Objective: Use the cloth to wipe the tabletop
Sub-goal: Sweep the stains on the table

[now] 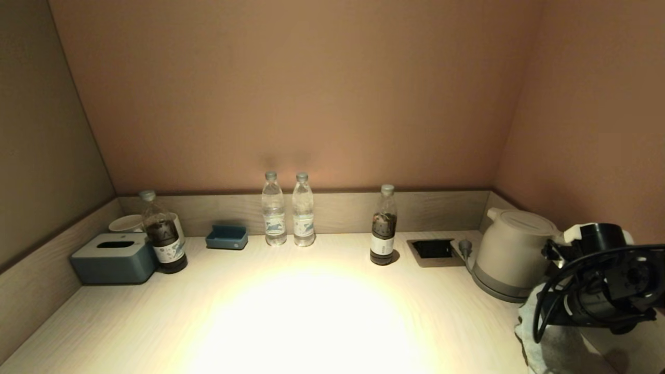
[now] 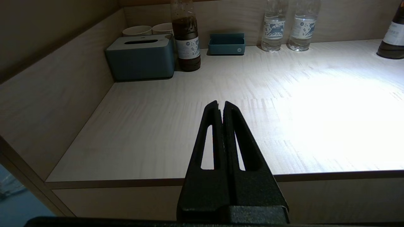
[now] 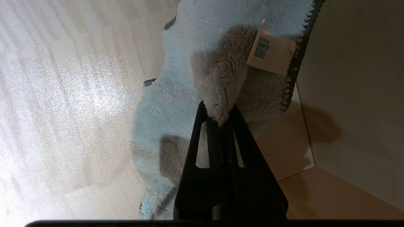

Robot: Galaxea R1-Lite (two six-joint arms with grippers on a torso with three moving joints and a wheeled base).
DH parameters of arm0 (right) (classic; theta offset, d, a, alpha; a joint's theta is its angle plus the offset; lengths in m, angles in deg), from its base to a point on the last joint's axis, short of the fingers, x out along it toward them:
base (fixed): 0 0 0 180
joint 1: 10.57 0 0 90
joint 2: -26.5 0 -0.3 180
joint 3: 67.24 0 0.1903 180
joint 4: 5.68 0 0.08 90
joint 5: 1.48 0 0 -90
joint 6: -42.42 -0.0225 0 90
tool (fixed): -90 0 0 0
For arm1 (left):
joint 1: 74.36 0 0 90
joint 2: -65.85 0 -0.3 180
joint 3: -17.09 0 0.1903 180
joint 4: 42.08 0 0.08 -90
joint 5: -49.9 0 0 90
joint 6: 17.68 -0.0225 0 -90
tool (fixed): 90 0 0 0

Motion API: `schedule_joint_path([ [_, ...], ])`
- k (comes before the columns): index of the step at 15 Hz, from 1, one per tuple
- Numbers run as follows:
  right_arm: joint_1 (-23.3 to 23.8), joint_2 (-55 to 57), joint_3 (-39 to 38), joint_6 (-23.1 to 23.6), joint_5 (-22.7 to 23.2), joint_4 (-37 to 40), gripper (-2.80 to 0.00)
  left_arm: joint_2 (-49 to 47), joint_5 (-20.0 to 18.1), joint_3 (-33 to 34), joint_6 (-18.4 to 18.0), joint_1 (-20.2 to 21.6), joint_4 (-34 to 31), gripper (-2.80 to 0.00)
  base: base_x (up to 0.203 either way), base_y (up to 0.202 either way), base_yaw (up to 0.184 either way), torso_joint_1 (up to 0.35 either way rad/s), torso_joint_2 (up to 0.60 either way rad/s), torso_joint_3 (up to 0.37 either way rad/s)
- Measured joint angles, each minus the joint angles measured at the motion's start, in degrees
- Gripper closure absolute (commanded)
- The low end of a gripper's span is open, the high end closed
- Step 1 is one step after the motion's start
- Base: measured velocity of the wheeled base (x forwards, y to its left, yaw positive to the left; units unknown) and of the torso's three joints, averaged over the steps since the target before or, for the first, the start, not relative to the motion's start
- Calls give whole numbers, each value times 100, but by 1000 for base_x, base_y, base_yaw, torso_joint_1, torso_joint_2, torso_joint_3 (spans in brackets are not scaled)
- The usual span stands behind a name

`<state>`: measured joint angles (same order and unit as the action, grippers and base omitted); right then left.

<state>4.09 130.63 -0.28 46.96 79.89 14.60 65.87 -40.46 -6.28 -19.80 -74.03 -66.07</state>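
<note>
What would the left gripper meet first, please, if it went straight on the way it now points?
Probably the bare tabletop: the shut left gripper angles down toward open surface. If it skimmed above, the dark bottle beside the tissue box lies nearest that line; depth is unclear.

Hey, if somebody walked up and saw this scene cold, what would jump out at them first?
Probably the bright pool of light in the middle of the tabletop. Next, at the near right corner, the right gripper pinches a fold of the pale cloth, which hangs down onto the surface just in front of the kettle. Bottles line the back, with a tissue box at far left; the left gripper waits shut off the near edge.
</note>
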Motion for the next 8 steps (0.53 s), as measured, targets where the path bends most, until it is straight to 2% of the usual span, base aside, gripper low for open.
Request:
schedule_joint_path([
  [4,-103,9,10,3,35,-5,0,0,1,0,0,0,0,0,0,0,0,0,0,0],
  [8,-658,210,117,-19,233,-7,0,0,2,0,1,0,0,0,0,0,0,0,0,0],
])
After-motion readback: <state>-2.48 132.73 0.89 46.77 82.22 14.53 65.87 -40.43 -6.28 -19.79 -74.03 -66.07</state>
